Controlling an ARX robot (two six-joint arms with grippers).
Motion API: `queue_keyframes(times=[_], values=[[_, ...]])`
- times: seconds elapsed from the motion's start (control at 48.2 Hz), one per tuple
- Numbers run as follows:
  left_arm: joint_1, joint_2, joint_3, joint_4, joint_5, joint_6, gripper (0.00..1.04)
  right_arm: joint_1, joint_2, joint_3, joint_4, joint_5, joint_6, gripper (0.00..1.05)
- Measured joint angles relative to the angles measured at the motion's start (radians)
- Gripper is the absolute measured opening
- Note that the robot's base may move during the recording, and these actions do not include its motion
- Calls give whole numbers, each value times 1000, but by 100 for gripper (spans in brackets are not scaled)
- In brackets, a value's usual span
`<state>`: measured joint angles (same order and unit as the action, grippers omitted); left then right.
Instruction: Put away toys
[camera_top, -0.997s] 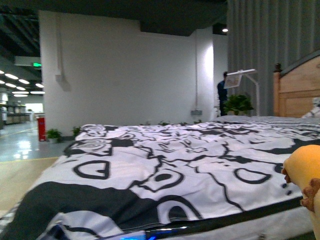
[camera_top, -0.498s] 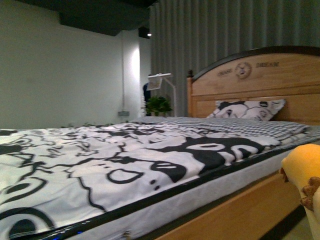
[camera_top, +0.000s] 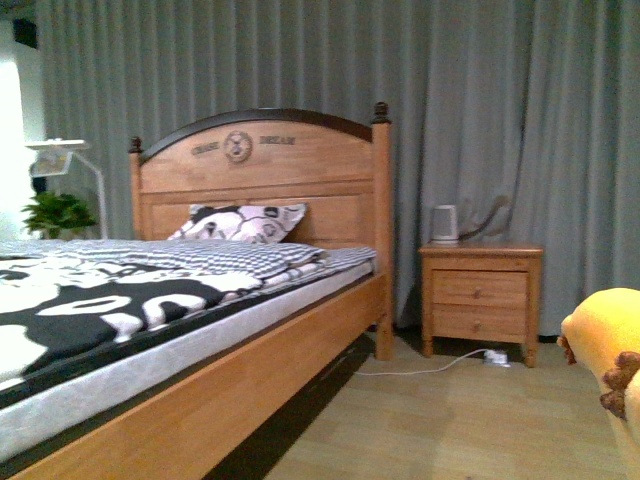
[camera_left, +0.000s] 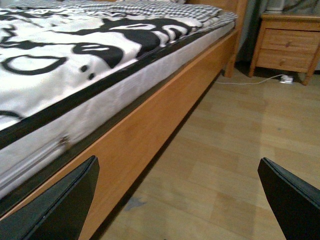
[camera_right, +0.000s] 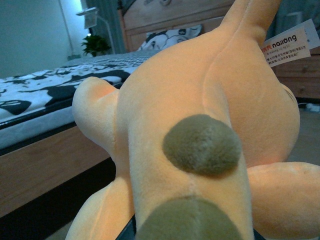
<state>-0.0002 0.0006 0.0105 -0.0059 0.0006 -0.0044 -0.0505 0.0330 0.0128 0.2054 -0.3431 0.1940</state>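
The bed (camera_top: 200, 330) fills the left. Beside it the left gripper (camera_left: 177, 167) hangs spread wide and empty, free as a spare. The nightstand (camera_top: 482, 290) stands just right of the bed. Nearest right, the plush toy (camera_top: 612, 345) rides clear of the floor for carrying, apparently clamped by the right gripper, whose fingers are hidden.

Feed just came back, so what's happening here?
The right arm seems to hold the plush, which fills its wrist view and shows at the front view's right edge, off the floor. The left gripper is open and empty over the floor beside the bed. The robot faces the headboard and nightstand.
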Motion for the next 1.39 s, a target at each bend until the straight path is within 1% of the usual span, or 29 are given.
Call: queue_keyframes(times=[0.353, 0.478, 1.059, 1.204, 1.391], values=[[-1, 0, 0, 0, 6, 0, 99, -2, 0, 0, 0, 10, 0, 9], [-1, -1, 0, 0, 0, 0, 99, -1, -1, 0, 0, -6, 0, 9], [0, -1, 0, 0, -4, 0, 99, -1, -1, 0, 0, -14, 0, 9], [0, 0, 0, 0, 6, 0, 99, -2, -1, 0, 0, 10, 0, 9], [0, 0, 0, 0, 2, 0, 99, -2, -1, 0, 0, 3, 0, 9]])
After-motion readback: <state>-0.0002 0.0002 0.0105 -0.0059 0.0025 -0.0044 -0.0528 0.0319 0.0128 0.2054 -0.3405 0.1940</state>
